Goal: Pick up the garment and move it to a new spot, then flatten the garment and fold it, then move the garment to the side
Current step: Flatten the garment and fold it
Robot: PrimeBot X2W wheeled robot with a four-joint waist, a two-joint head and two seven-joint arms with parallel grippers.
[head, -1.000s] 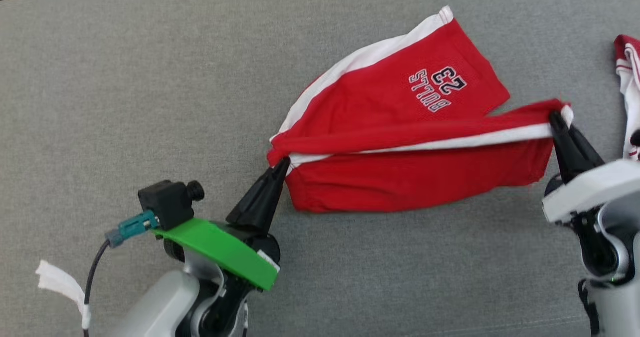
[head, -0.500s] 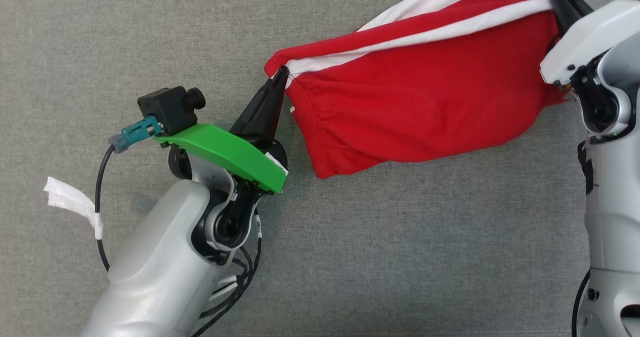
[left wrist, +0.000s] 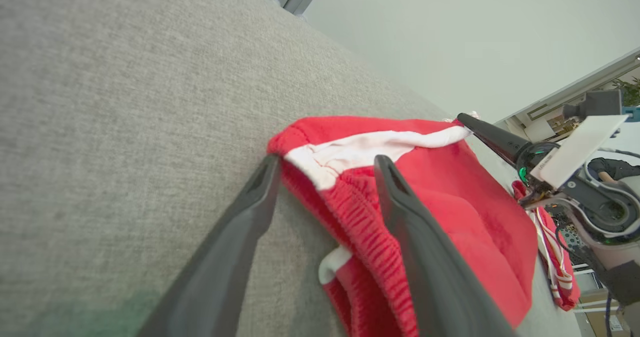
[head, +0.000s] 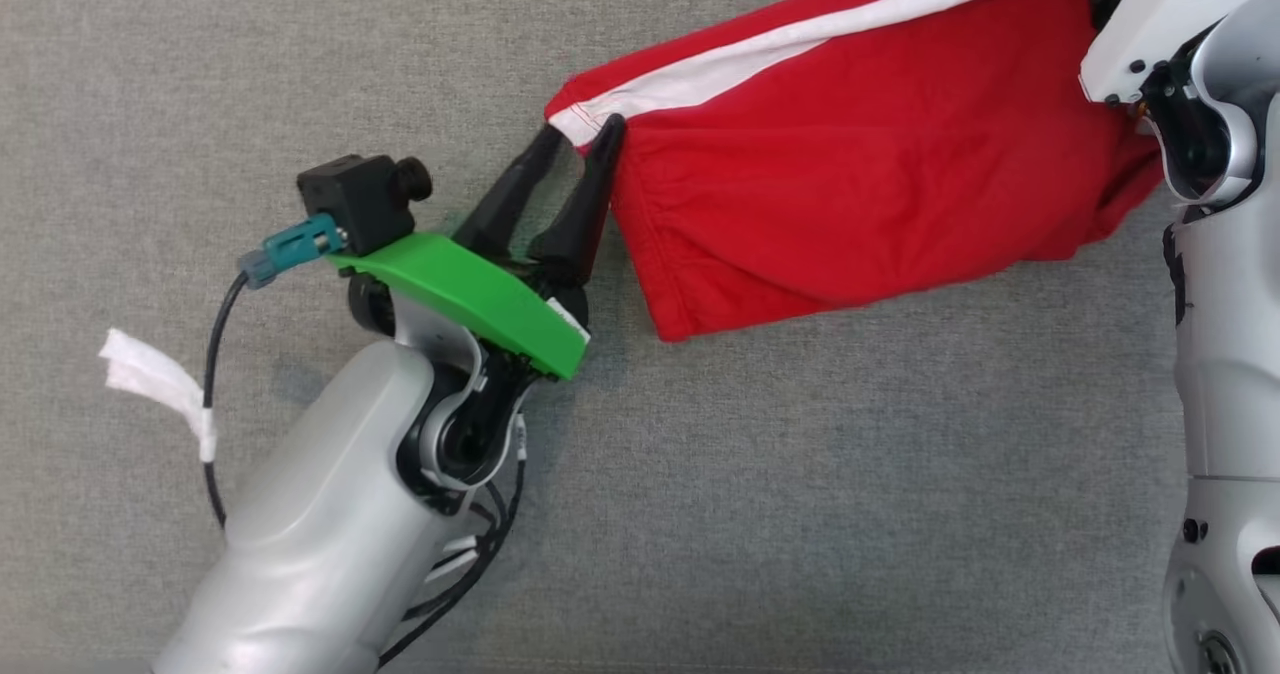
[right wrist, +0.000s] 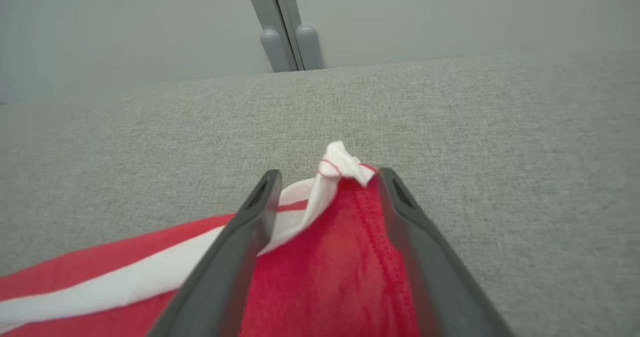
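With left gripper [head: 580, 131] and right gripper [right wrist: 328, 174] spread around 2 corners of the garment [head: 860, 174], draw both straight back without snagging cloth.

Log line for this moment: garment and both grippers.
red shorts: lying on grey surface | left gripper: open, fingers either side of one corner | right gripper: open, fingers either side of opposite corner

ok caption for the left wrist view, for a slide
Left jaws open astride the waistband corner of red shorts on a grey fabric surface
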